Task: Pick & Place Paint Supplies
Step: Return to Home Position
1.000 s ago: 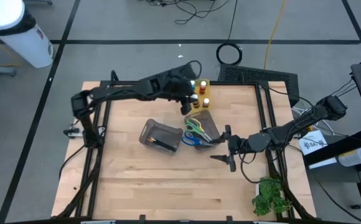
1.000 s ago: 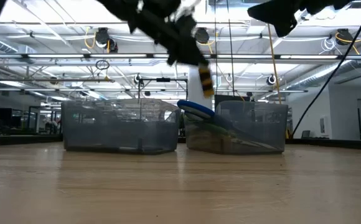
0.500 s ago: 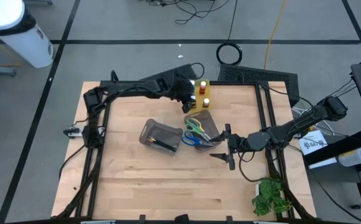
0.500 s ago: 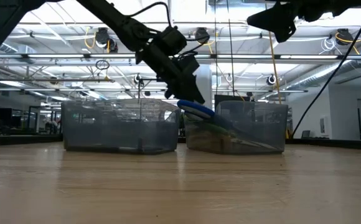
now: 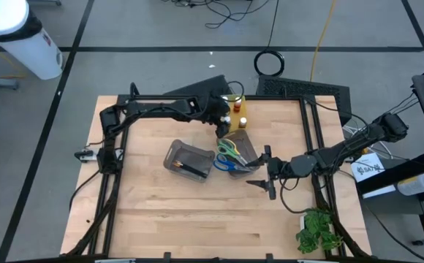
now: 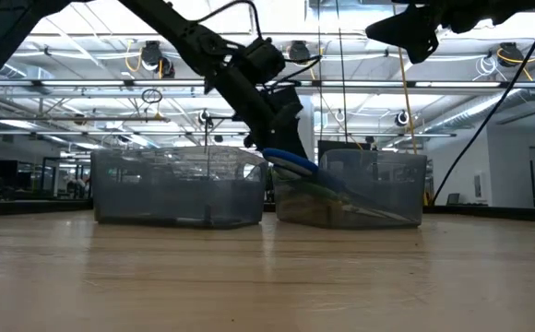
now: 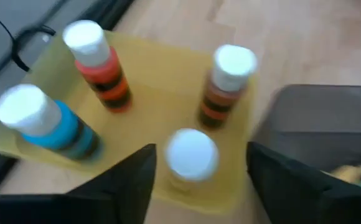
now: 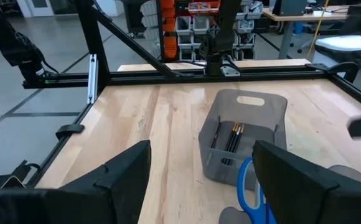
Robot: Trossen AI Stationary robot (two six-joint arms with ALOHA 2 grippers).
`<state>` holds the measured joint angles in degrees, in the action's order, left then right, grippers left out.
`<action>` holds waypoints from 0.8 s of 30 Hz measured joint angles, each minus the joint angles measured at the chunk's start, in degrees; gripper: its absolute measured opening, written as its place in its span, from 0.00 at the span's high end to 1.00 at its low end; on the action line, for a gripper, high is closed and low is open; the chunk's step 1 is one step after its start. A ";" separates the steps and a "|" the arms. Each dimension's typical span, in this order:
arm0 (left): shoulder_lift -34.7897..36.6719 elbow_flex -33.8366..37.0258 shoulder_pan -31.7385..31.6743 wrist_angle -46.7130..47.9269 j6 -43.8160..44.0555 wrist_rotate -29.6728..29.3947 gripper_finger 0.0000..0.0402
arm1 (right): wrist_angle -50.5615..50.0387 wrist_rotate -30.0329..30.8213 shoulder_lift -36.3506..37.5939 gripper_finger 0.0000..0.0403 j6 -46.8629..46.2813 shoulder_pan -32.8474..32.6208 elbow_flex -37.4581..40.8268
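A yellow tray (image 7: 155, 81) at the table's far middle holds several small pots, standing upright: a blue one (image 7: 40, 121), an orange-red one (image 7: 103, 68), a brown one (image 7: 227, 81) and a pale-capped one (image 7: 192, 155). My left gripper (image 7: 200, 152) slants down over the tray (image 5: 241, 98), open. Its fingers stand on either side of the pale-capped pot without touching it. Thin dark brushes (image 8: 233, 138) lie in the left grey bin (image 5: 185, 158). Scissors (image 5: 229, 150) lie in the right grey bin (image 5: 245, 150). My right gripper (image 5: 265, 172) hangs open beside that bin.
The two grey bins stand side by side mid-table, just on the near side of the tray. A leafy green sprig (image 5: 316, 230) lies at the near right corner. Bare wood stretches across the table's near half and left side.
My left gripper has come down toward the yellow tray with a small pot that it held in the air a second ago. That pot now stands in the tray, let go, between the gripper's fingers.
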<state>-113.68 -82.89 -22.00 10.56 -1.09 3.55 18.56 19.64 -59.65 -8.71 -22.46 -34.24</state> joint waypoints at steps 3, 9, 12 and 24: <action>3.04 0.02 0.46 2.80 3.00 1.41 0.27 | -0.03 -0.20 -0.03 0.35 0.00 0.00 0.00; 18.60 0.02 0.42 14.10 -1.09 4.17 0.18 | -1.38 -0.22 -0.06 0.35 1.17 0.00 -0.02; 31.18 -1.34 0.32 22.66 -8.05 2.33 0.16 | -1.54 -0.22 -0.03 0.35 2.28 0.00 -0.02; 83.42 8.68 0.65 42.90 -2.71 0.76 0.16 | -1.74 -0.24 -0.03 0.35 5.66 0.00 -0.02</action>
<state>-30.26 -74.21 -21.35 53.46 -3.80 4.31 16.82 19.40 -59.68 -3.05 -22.46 -34.26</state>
